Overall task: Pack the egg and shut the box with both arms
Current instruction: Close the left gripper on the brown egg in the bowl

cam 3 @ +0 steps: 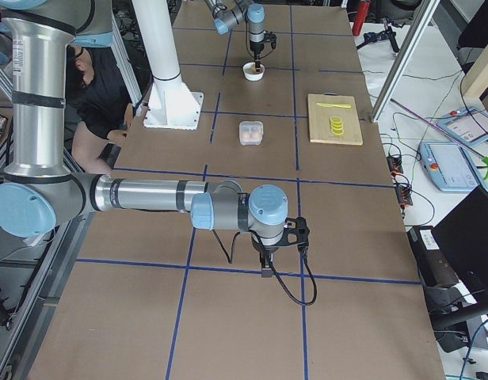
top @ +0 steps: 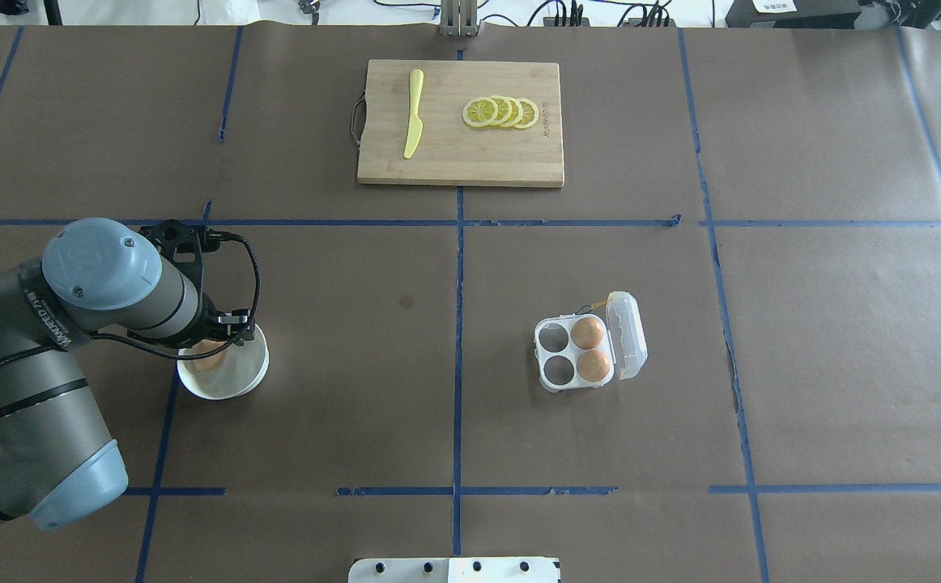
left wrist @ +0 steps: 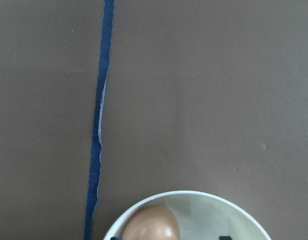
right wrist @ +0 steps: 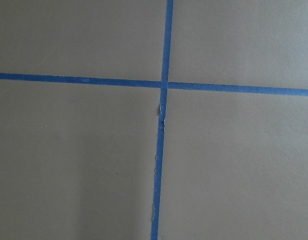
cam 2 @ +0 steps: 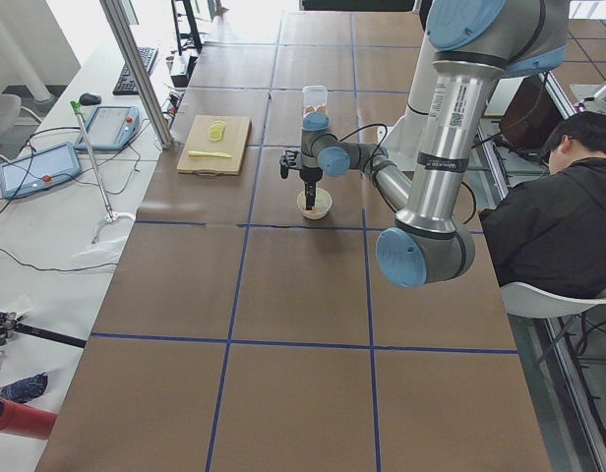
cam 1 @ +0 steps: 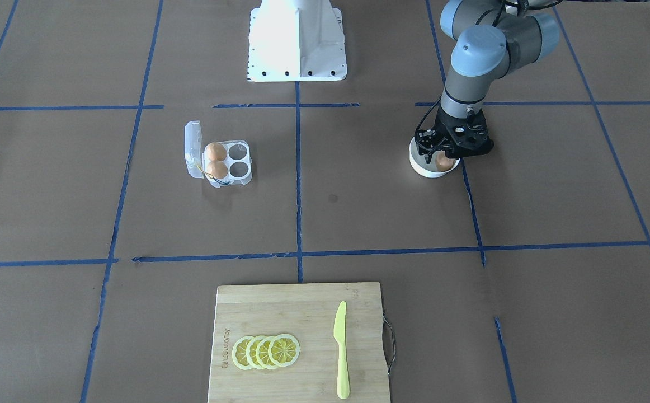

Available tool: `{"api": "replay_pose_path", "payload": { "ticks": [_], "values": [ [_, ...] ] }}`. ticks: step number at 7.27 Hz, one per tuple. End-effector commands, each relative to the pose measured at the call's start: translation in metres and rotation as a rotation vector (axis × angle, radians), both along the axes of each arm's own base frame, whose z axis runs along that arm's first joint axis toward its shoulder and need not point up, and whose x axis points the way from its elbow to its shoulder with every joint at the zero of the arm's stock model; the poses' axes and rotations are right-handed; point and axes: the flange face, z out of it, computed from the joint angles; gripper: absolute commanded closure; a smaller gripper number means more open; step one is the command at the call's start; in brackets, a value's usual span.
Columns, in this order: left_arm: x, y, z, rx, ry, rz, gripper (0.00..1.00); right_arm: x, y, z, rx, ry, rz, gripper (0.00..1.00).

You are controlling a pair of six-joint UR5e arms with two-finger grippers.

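Note:
The tan-orange egg (cam 1: 443, 162) lies in a round white bowl (cam 1: 425, 169); it also shows in the overhead view (top: 206, 356) and the left wrist view (left wrist: 153, 227). My left gripper (cam 1: 446, 155) hangs low over the bowl, its black fingertips apart on either side of the egg, open. The clear box (cam 1: 227, 162) stands open with its lid (top: 628, 336) folded back. It holds two eggs (top: 590, 348) in the cells next to the lid; the other two cells are empty. My right gripper (cam 3: 265, 269) points down at bare table far from the box; I cannot tell its state.
A wooden cutting board (top: 460, 154) with lemon slices (top: 501, 112) and a yellow knife (top: 414, 121) lies at the table's far side. The white pedestal (cam 1: 297, 42) stands at the robot's edge. A seated person (cam 2: 569, 216) is beside the table.

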Motion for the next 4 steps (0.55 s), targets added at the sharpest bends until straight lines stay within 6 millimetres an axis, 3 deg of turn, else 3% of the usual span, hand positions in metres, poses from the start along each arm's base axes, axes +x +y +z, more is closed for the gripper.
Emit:
{"api": "replay_pose_path", "payload": {
  "ticks": [1, 4],
  "values": [
    [0.005, 0.004, 0.003, -0.002, -0.006, 0.01, 0.28, 0.0, 0.0, 0.0, -0.002, -0.003, 0.0, 0.0],
    [0.018, 0.006, 0.012, -0.012, -0.023, 0.026, 0.29, 0.0, -0.001, -0.002, 0.0, -0.003, 0.0, 0.0]
  ]
}}
